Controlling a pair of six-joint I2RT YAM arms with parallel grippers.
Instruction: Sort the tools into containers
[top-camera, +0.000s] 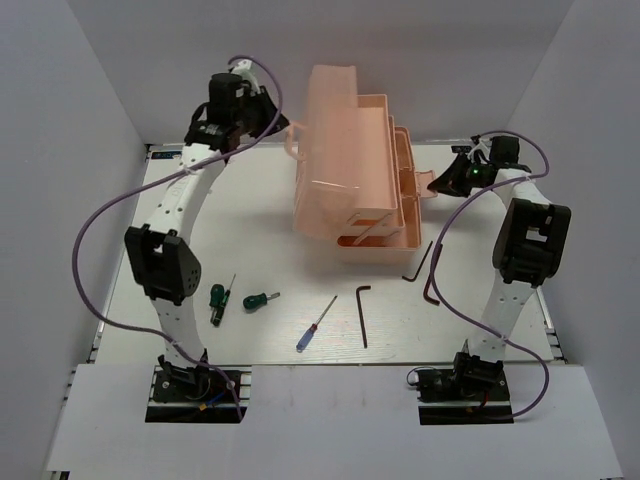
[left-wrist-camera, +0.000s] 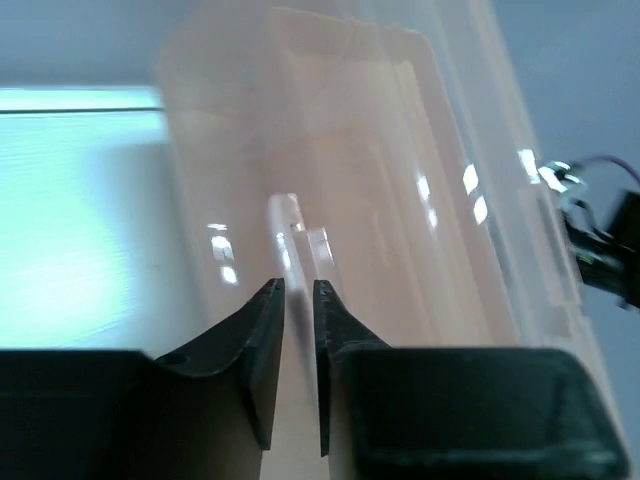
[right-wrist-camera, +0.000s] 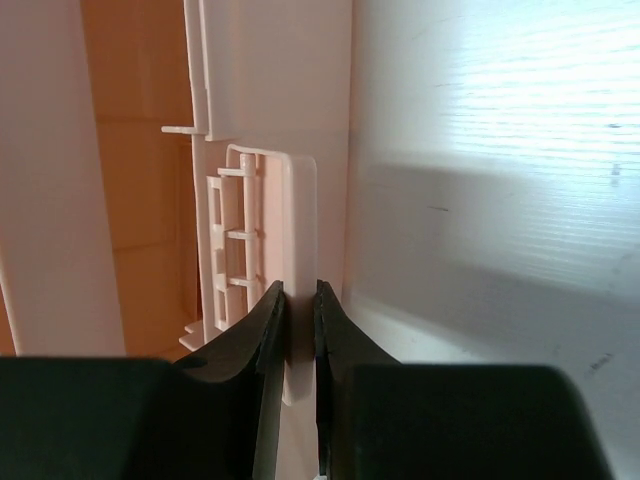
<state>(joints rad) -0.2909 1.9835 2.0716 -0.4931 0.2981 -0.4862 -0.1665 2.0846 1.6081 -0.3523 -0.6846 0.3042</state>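
The salmon-pink toolbox (top-camera: 350, 170) stands at the back of the table with its lid raised. My left gripper (top-camera: 268, 112) (left-wrist-camera: 298, 285) is at the lid's left side. Its jaws are nearly together on the pale lid handle (left-wrist-camera: 285, 225). My right gripper (top-camera: 437, 184) (right-wrist-camera: 298, 287) is shut on a pink tab (right-wrist-camera: 298, 220) on the box's right side. Two green-handled screwdrivers (top-camera: 217, 300) (top-camera: 260, 299) lie on the table in front, with a blue-handled screwdriver (top-camera: 315, 325) to their right. Further right lie three dark hex keys (top-camera: 363, 312) (top-camera: 418, 265) (top-camera: 430, 285).
The white table (top-camera: 280, 340) is walled by grey panels on the left, the right and the back. Purple cables (top-camera: 95, 230) loop beside both arms. The lower tray compartments (top-camera: 400, 175) show at the box's right side.
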